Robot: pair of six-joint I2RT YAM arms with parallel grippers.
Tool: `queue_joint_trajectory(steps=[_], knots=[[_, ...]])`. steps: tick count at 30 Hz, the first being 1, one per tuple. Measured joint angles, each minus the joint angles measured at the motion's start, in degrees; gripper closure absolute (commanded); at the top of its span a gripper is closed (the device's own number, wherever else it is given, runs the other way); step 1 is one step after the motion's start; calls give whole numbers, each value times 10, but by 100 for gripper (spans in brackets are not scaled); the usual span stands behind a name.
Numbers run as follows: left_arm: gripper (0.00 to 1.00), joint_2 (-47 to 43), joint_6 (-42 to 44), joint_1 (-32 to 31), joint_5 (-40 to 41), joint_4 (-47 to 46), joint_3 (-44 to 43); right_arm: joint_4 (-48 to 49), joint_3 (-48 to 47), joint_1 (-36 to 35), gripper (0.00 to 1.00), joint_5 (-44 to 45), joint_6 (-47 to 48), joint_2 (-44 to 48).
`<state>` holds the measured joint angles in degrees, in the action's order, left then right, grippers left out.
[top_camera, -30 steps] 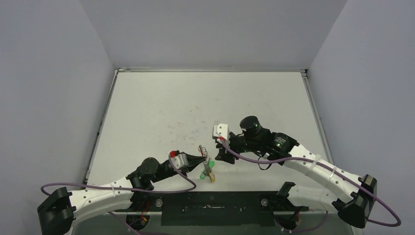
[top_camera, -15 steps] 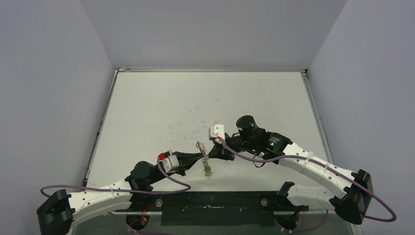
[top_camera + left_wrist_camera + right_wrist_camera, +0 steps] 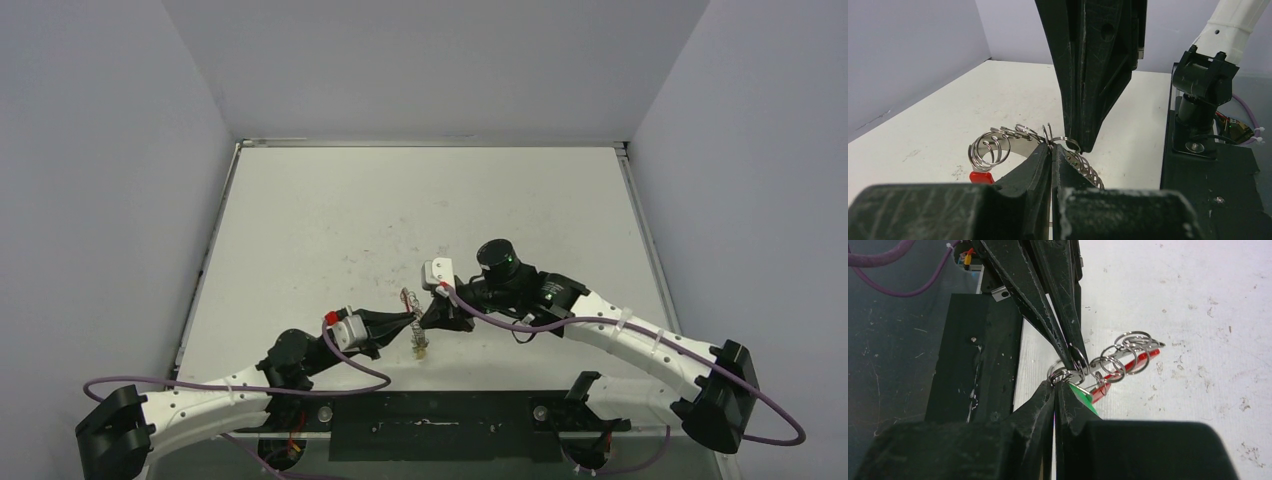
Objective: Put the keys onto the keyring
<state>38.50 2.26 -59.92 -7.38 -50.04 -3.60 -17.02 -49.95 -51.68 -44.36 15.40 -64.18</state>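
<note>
Keyring [image 3: 1120,365]: silvery coiled loops, red segment; left pincer [image 3: 1051,150], right pincer [image 3: 1054,386] both pinching it.

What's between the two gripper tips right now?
Wire loops of the keyring; the right wrist view shows them filling the small gap between the left gripper and the right gripper.

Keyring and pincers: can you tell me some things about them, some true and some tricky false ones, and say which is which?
1. The keyring lies all alone, far from both arms. False: it sits right between the two pincer tips.
2. The left pincer is shut, pinching the keyring. True.
3. The right pincer is wide open. False: it is shut, with its tips at the coils.
4. A green key head shows beside the right pincer. True.
5. The keyring has a blue part. False: its coloured part is the red part.
</note>
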Motion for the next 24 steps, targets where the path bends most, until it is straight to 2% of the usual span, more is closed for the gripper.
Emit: queue_joint_trajectory(steps=[10,17,20,24], knots=[[100,9,-2,0,-1,13,8,7,0,-50,91,46,4,-32],[100,6,-1,0,10,16,9,-2,0,-57,56,76,2,-22],[100,-2,-2,0,16,19,9,1,5,-48,46,82,2,0],[100,-9,-1,0,27,40,9,23,26,-1,35,82,-16,34]])
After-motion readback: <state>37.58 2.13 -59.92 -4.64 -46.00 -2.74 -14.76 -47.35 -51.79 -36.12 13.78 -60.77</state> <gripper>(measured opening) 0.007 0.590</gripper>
